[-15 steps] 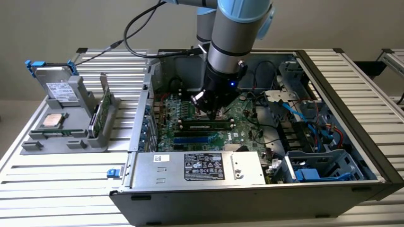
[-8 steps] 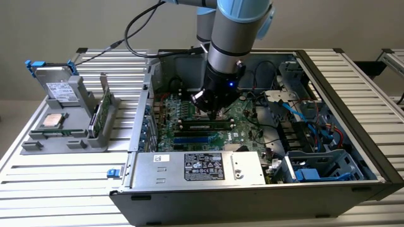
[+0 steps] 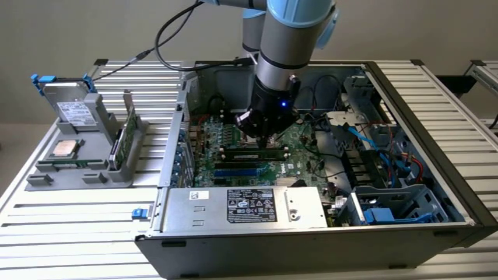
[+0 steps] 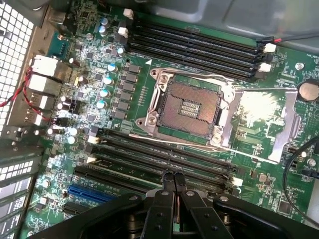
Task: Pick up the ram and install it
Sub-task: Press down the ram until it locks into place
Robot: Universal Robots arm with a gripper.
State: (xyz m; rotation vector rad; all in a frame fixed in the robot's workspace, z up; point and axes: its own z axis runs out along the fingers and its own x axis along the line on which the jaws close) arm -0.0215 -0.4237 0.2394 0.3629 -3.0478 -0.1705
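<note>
Arm [image 3: 284, 44] — upright, reaching straight down into the open computer case [image 3: 435, 116], wrist low over the motherboard [image 3: 304, 146]. Gripper [image 4: 173, 178] — fingertips pressed together, nothing between them, tips at the top edge of a module standing in the slot bank beside the processor socket [image 4: 192, 107].

Ram [image 3: 251, 155] — dark strip with a pale label, lying along a black slot directly beneath the gripper; seated or merely resting, cannot tell.

Case contents: green motherboard, socket with its metal frame swung open, blue slot [image 4: 92, 193], power supply [image 3: 245, 205] with label, blue and red cables [image 3: 393, 154] toward the exterior view's right.

Grey holder tray [image 3: 78, 175] outside the case, at the exterior view's left — holds a square silver processor chip [image 3: 65, 149], an upright green card [image 3: 128, 131], a drive [image 3: 74, 111].
</note>
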